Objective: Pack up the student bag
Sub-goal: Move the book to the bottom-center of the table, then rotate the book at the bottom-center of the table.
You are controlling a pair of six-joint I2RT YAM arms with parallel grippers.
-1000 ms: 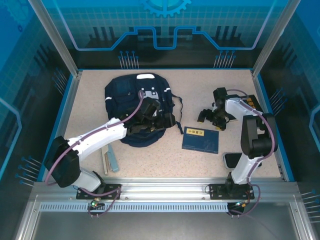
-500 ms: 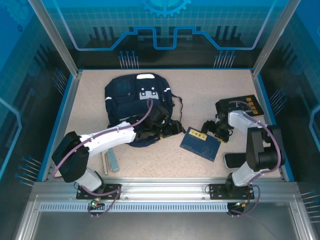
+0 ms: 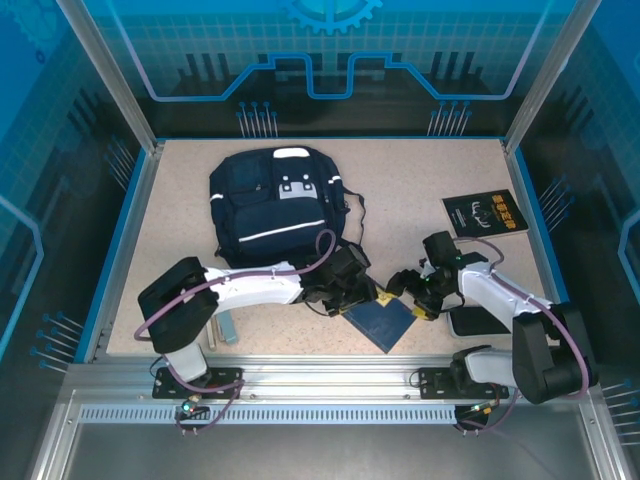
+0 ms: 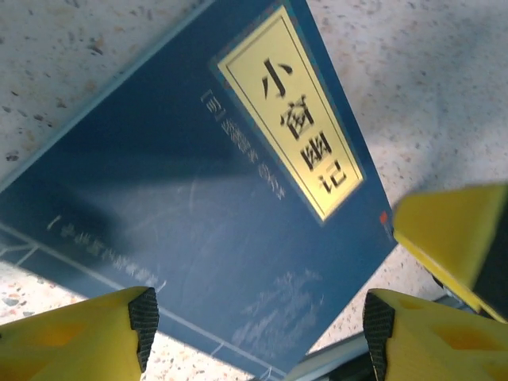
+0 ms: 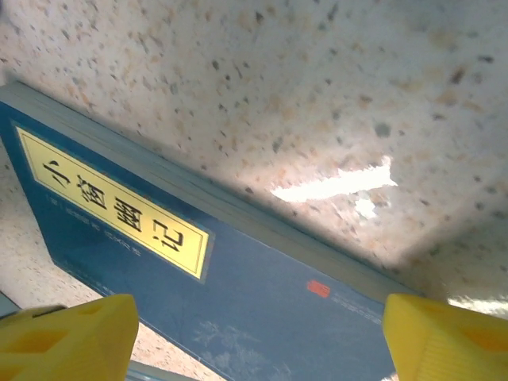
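The student bag (image 3: pixel 272 205) is lying flat at eleven o'clock on the counter (image 3: pixel 420 180), probably soft and floppy (best gripped by a strap). The left gripper (image 3: pixel 358 296) and right gripper (image 3: pixel 404 288) are hovering, jaws apart, over a navy book (image 3: pixel 383 322).

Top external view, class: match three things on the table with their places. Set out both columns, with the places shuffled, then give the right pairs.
Things:
1 student bag
2 blue book
3 black book

Places:
A front centre, by the left gripper and right gripper
B far right
C back, left of centre

Pairs: 1-C; 2-A; 3-B
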